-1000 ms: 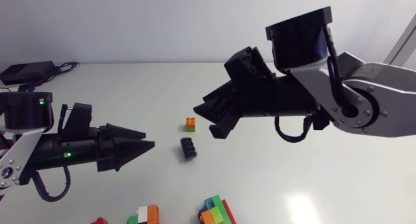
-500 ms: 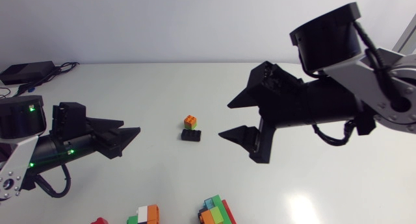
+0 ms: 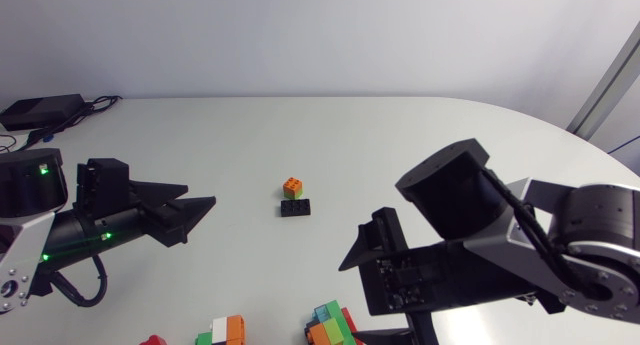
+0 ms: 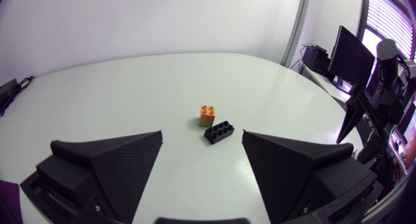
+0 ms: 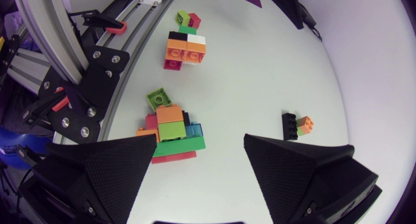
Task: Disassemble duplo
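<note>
Near the middle of the frame a small orange-and-green duplo block (image 3: 293, 188) sits on the bench (image 3: 300, 135), just beside a flat black brick (image 3: 295, 208). A larger mixed-colour stack (image 3: 333, 325) lies at the lower edge. The left claw (image 4: 201, 136), at centre left, and the right claw (image 5: 200, 146), at lower right, are both released, gripping nothing.

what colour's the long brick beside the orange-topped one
Long brick is black; best in left wrist view.
</note>
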Motion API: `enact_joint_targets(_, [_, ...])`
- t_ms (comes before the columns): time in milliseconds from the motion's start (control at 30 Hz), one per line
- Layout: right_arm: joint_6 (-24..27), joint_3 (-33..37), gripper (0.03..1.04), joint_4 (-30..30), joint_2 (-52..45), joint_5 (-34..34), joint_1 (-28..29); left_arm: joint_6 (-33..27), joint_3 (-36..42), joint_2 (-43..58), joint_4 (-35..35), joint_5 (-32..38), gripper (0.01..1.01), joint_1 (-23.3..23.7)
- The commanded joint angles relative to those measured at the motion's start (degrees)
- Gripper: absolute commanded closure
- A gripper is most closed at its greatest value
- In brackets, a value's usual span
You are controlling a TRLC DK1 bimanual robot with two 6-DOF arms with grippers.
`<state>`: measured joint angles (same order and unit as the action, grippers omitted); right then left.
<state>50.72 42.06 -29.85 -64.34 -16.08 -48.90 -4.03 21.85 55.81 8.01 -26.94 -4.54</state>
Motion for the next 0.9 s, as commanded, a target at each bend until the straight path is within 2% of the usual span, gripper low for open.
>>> enact_joint_targets(0, [2.45, -1.63, 0.10, -0.13, -1.05, -0.36, -1.37, -0.63, -1.72, -0.62, 0.78, 0.22, 0.167, 0.23])
enact_joint_targets(233, [0.96, -2.78, 0.10, 2.34, -6.94, -0.18, -5.15, -0.63, -1.98, -0.79, 0.69, 0.22, 0.154, -0.12])
enact_joint_targets(567, [1.75, -2.51, 0.13, 5.41, -14.15, -0.01, -5.06, -0.63, -2.07, -1.06, 0.60, 0.22, 0.154, -0.12])
enact_joint_targets(867, [2.10, -2.07, 0.22, 6.64, -18.11, -0.36, -5.15, -0.63, -1.98, -1.14, 0.25, 0.13, 0.139, 0.23])
